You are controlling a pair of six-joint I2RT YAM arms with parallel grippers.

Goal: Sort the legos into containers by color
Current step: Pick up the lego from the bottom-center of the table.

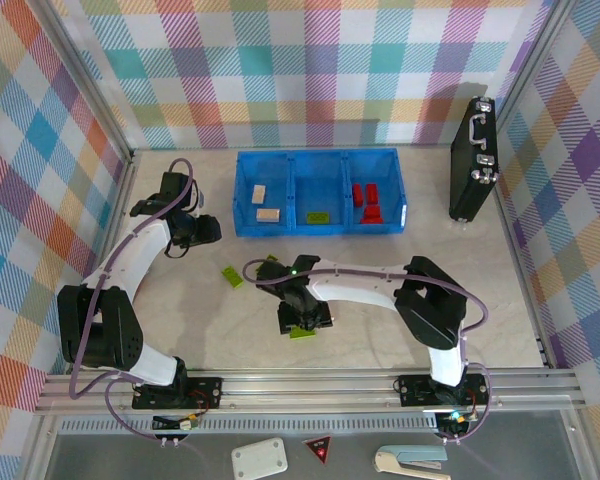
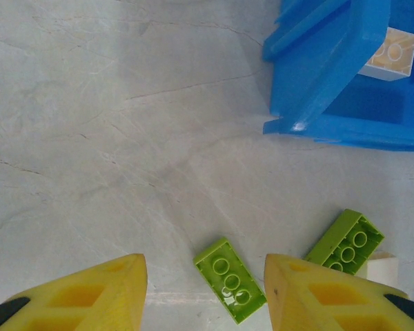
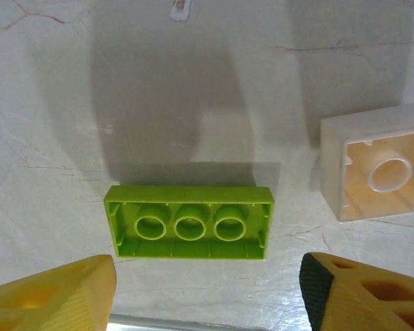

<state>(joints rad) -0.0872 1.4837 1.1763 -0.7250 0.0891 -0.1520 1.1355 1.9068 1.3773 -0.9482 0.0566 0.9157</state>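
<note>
On the desk (image 1: 500,290), the blue tray (image 1: 320,160) sits toward the far side with its three compartments side by side. The left one holds two tan bricks (image 1: 265,203), the middle one a single green brick (image 1: 317,217) and the right one the red bricks (image 1: 365,200). A black case (image 1: 473,160) stands on edge to the right of the tray, well apart from it. The left gripper (image 2: 201,265) hangs just off the tray's near left corner with its jaws wide and nothing held. A loose green brick (image 2: 231,279) lies hollow side up on the desk between its yellow fingers (image 2: 103,293). A second loose green brick (image 2: 345,241) lies near that one, with a pale brick (image 2: 383,265) touching or just beside it. The right gripper (image 3: 207,269) hovers over the middle of the desk, also spread wide and empty. An upturned green brick (image 3: 190,222) lies flat just ahead of its fingertips, and an upturned tan brick (image 3: 379,165) lies near it to the right, apart from it.
</note>
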